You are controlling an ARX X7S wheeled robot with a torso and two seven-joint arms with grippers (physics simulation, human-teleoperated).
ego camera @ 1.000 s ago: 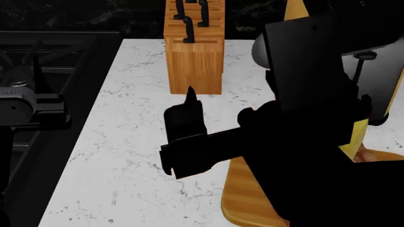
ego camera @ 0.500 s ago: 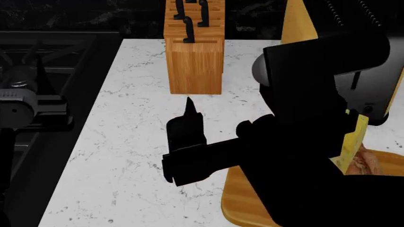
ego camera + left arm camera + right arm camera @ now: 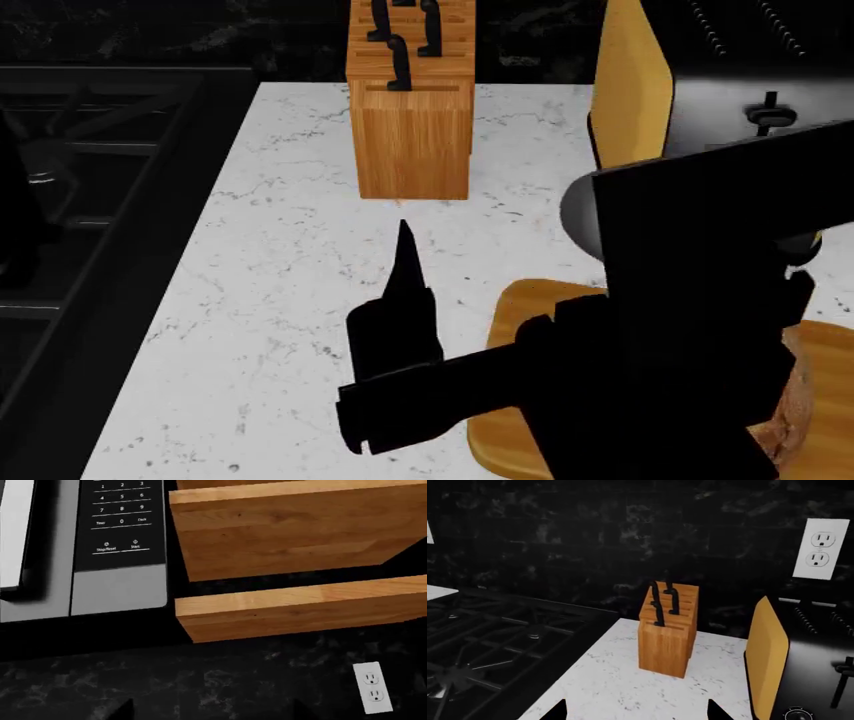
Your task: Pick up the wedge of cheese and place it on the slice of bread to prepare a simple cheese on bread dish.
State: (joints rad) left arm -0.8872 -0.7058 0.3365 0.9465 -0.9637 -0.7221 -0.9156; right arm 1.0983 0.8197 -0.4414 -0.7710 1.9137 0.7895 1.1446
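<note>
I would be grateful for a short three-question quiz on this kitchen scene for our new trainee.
1. True or false: black-handled knives sit in the tall wooden knife block.
2. Which view shows the silver microwave's keypad? A head, B left wrist, C right wrist.
3. Fill in: the upright yellow panel is the side of the black ____.
Key: 1 true; 2 B; 3 toaster.

White marble counter (image 3: 267, 330): knife block (image 3: 411, 130), cutting board (image 3: 514, 425).
</note>
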